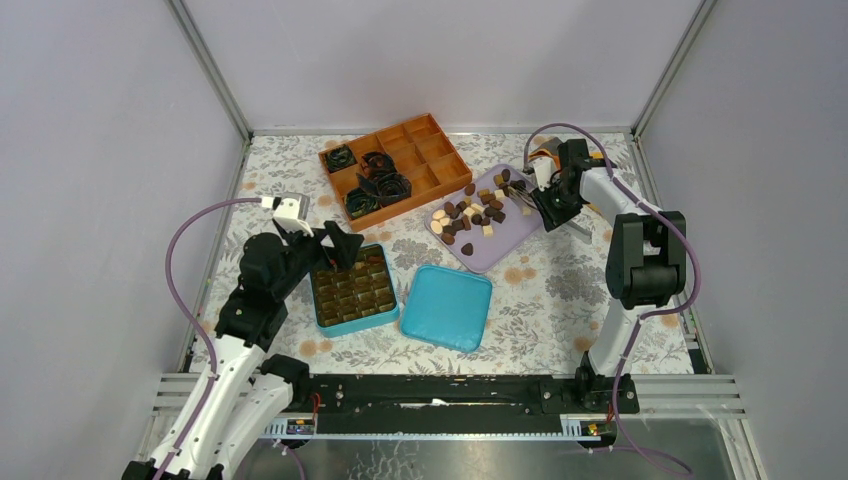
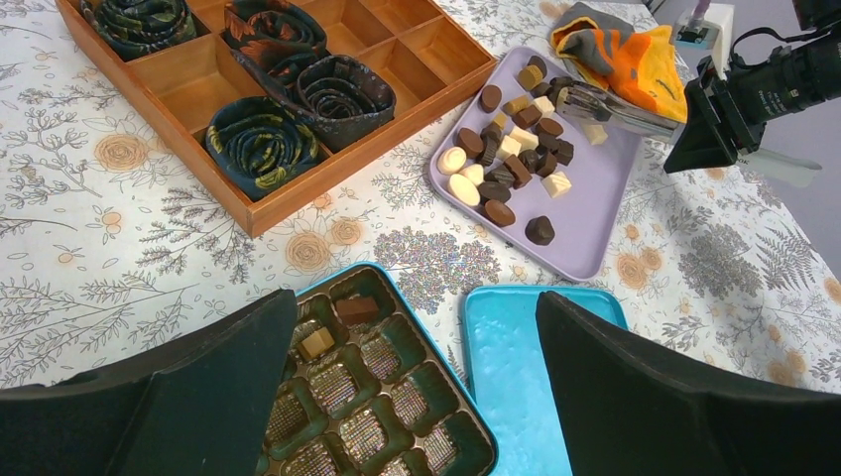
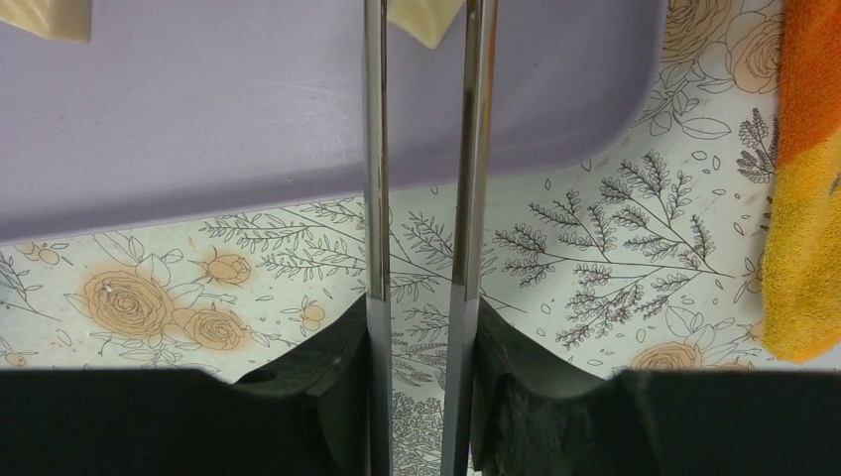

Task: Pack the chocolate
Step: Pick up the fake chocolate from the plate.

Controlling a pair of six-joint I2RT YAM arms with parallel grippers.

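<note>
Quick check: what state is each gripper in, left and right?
Left gripper: open, holding nothing.
Right gripper: closed on metal tongs.

Bright, even light; soft shadows.

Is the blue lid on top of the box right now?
No, the blue lid lies flat beside the blue box, which stands open.
</note>
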